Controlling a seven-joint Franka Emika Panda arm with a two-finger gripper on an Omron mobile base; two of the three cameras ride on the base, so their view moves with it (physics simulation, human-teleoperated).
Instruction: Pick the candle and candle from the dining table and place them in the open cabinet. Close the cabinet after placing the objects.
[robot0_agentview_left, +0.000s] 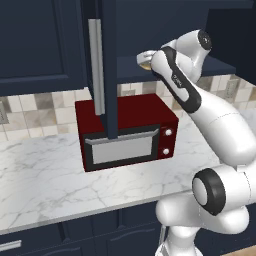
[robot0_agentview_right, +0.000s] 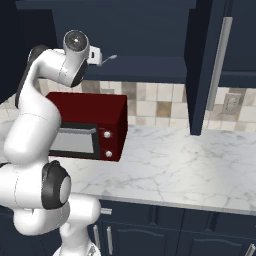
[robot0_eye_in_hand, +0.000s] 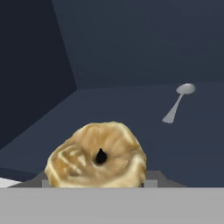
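No legible text or markings anywhere.

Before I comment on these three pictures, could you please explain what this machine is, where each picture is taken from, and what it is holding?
It is a white robot arm in a simulated kitchen. Two cameras ride behind it, left and right; the third sits on its hand. A red microwave stands on the marble counter. Above it, the navy cabinet has its door open. The gripper reaches into it, shut on the golden-tan candle. A spoon lies on the cabinet shelf.
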